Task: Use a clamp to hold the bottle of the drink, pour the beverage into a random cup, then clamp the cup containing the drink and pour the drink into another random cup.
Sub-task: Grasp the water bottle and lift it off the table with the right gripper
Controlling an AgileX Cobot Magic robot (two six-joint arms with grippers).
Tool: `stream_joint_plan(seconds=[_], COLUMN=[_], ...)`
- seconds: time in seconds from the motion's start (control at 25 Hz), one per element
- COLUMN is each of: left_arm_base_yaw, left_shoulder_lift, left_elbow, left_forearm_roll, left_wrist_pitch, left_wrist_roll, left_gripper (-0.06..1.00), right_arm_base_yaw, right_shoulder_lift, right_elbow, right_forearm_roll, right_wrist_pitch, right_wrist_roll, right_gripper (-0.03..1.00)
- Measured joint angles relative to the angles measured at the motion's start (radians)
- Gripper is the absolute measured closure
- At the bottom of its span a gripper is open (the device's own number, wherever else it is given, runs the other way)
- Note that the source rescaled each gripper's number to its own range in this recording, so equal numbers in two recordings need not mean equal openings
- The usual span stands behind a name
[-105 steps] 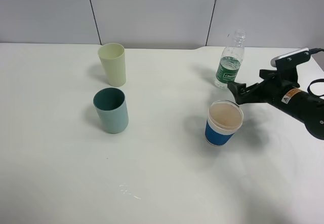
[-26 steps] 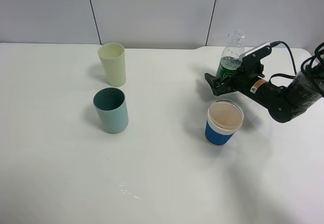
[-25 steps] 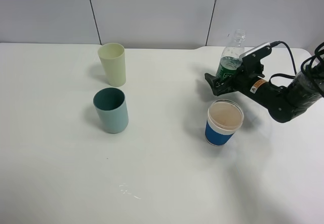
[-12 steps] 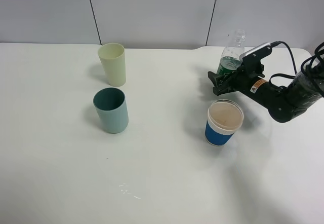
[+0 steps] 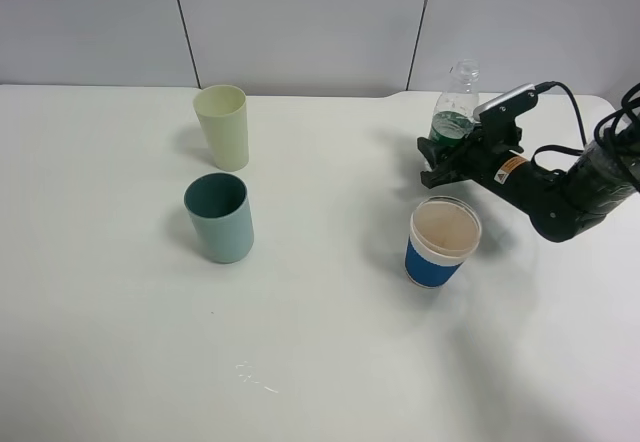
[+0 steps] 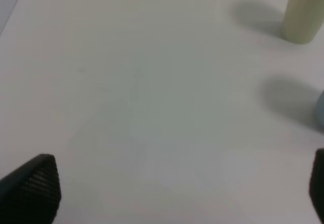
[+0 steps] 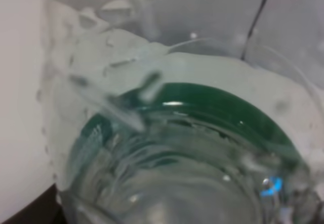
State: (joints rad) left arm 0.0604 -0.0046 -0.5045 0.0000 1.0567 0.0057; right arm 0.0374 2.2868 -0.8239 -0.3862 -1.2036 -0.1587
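Mostly clear, the bottle point(image 5: 455, 97) wears a dark green label.

1 short blue cup point(image 5: 441, 254) with a white rim stood upright on the white table point(image 5: 330, 362), right of centre, its inside pale tan. 1 small wet-looking smear point(image 5: 255, 377) lay toward the table's front. Grey wall panels point(image 5: 300, 22) ran behind.

The right gripper point(image 5: 432, 161) is no longer out at the right of the worktop point(image 5: 320, 342) beside the blue cup point(image 5: 436, 252). It now sits at the bottle point(image 5: 452, 114), further left and farther back. Its fingers point(image 5: 434, 174), spread wide on either side of the bottle's lower body a second ago, now press in against it. The bottle's top stands slightly further left.
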Motion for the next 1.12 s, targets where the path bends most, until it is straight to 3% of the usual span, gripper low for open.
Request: stream_joint_plan(seconds=[1.12], left_arm_base_yaw=[0.0], left_shoulder_lift=[0.0], left_elbow=[0.0], left_forearm_roll=[0.0], left_wrist_pitch=[0.0], left_wrist_roll=[-0.006], left_gripper=[-0.06], right_arm_base_yaw=[0.0], right_shoulder_lift=[-0.022], right_elbow=[-0.003], right_forearm_roll=[0.0], right_wrist_pitch=[0.016], right_wrist_roll=[0.108], right_gripper=[0.95])
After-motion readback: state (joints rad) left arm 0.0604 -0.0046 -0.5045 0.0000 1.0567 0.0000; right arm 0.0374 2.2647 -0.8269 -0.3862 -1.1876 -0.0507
